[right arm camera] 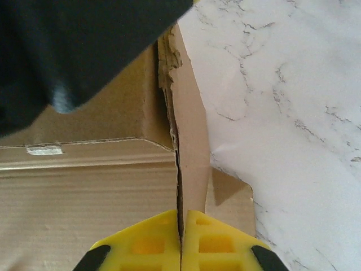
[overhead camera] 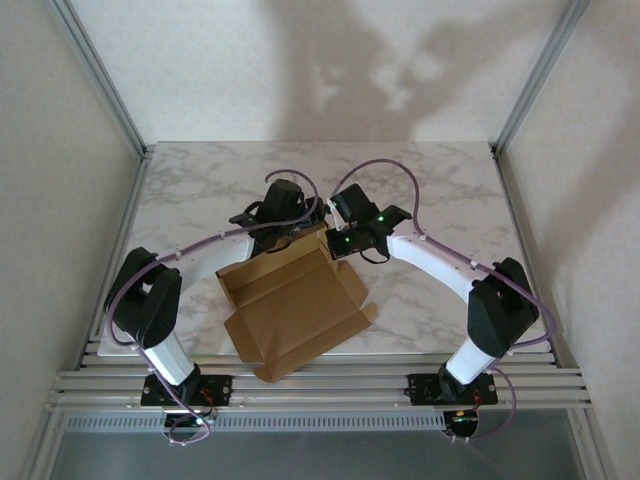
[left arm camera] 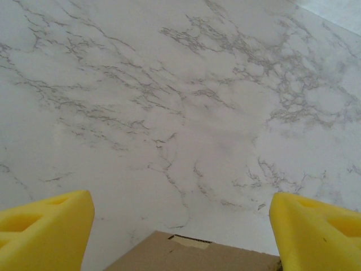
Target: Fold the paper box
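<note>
The paper box (overhead camera: 292, 310) is a brown cardboard sheet lying partly folded at the near middle of the marble table, with its side walls raised. My right gripper (overhead camera: 337, 252) is at the box's far right corner. In the right wrist view its yellow fingers (right arm camera: 217, 237) are shut (right arm camera: 181, 226) on the upright edge of a side flap (right arm camera: 189, 141), with the box floor (right arm camera: 84, 192) to the left. My left gripper (overhead camera: 283, 228) hovers over the box's far edge. Its fingers (left arm camera: 45, 231) stand wide open (left arm camera: 180, 197) with the cardboard edge (left arm camera: 192, 254) in view between them.
The marble table (overhead camera: 200, 180) stretches beyond and beside the box. Aluminium rails (overhead camera: 320, 385) run along the near edge, and frame posts (overhead camera: 100, 80) stand at the far corners. The dark body of the left arm (right arm camera: 73, 45) looms close over the box in the right wrist view.
</note>
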Robot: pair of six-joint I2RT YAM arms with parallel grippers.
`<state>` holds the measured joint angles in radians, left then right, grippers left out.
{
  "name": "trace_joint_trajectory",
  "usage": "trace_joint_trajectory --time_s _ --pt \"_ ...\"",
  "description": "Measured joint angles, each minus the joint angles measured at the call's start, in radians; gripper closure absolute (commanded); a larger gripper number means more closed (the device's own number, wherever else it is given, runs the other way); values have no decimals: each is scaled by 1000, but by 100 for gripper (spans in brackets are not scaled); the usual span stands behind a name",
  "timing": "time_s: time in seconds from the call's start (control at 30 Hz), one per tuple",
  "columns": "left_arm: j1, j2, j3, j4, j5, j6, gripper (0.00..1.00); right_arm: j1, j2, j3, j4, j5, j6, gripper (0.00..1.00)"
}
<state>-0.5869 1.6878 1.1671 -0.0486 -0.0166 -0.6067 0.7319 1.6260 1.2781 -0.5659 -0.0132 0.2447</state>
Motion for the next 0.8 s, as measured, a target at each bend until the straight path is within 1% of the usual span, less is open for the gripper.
trace_joint_trajectory --time_s 0.1,0.2,0.3,0.4,0.5,0.57,0.63,0.8 --pt "8 -6 0 -9 14 11 18 0 -15 -42 54 14 -6 100" --pt "24 -18 2 -19 52 47 16 0 -18 -62 95 21 -35 100" --pt "70 -41 2 -21 140 82 13 0 -16 -69 122 19 -90 100" --pt "140 -64 2 -11 227 120 9 0 -1 -58 133 10 -153 100" --pt "209 -83 2 -2 317 197 6 -1 34 -20 133 -8 -215 100" --pt "239 -89 0 4 372 248 3 -1 66 17 129 -19 -256 100" --pt "257 -97 -25 38 425 288 0 -5 89 43 126 -39 -283 100" --pt "265 -104 -154 150 542 333 0 -19 124 86 109 -84 -323 100"
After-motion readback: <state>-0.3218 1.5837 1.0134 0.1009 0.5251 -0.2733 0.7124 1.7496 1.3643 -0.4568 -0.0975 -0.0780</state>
